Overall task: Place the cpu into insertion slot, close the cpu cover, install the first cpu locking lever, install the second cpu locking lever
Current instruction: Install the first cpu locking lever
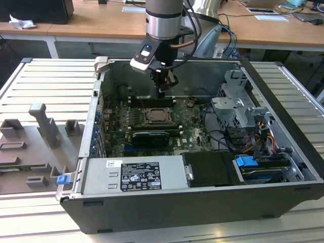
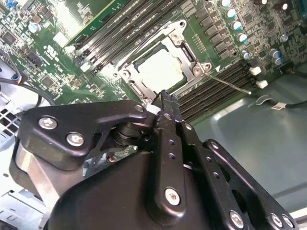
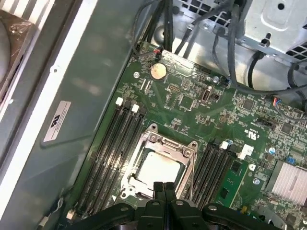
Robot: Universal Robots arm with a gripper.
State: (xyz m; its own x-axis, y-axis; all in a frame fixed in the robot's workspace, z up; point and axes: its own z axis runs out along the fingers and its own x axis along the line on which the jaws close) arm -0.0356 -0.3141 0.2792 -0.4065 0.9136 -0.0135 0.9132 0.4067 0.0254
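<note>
The arm comes down from the top middle of the exterior view into the open computer case (image 1: pixel 202 212), and the gripper (image 1: pixel 162 91) hangs low over the motherboard (image 1: pixel 190 126), just behind the socket at the centre of that frame. In both wrist views the fingers (image 3: pixel 157 190) are pressed together with nothing between them, tips right at the socket's edge; whether they touch it I cannot tell. The cpu (image 3: pixel 160 168) sits in its slot, pale silvery top up, and the cpu cover (image 3: pixel 169 140) lies flat around it, the chip showing through its window. In the second wrist view a thin locking lever (image 2: pixel 229 83) angles out from a socket corner across the memory slots (image 2: pixel 211 93). In the exterior view the long black card (image 1: pixel 150 136) lies just below the socket, near centre
</note>
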